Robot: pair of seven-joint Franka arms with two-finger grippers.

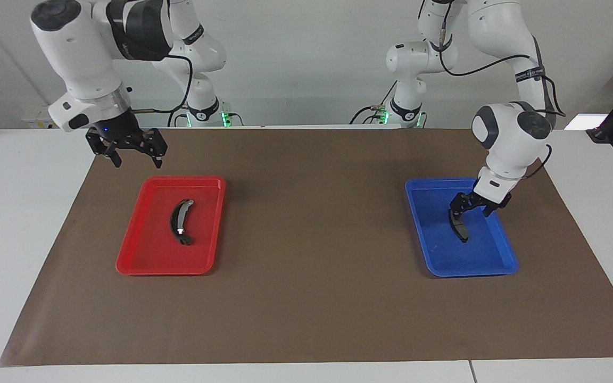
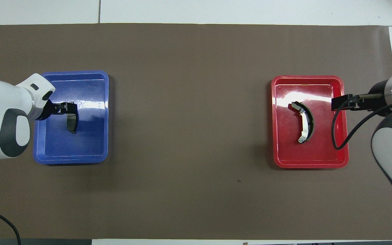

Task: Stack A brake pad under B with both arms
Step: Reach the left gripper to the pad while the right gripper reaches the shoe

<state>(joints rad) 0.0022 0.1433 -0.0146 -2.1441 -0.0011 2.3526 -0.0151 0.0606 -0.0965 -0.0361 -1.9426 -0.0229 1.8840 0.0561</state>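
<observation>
A brake pad (image 1: 458,225) sits in the tray (image 1: 490,266) toward the left arm's end of the mat (image 1: 312,298); B (image 1: 181,222) lies in the other tray (image 1: 141,255), well apart, toward the right arm's end.

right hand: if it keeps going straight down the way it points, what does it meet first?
Probably the red tray, at its edge nearer the robots, or the brown mat just beside it. The right hand hangs open above that edge; depth is unclear. B lies off that line.

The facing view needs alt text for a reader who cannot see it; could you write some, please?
The left gripper is shut on the A brake pad in a blue tray. The right gripper hangs open near a red tray holding crescent B.
</observation>
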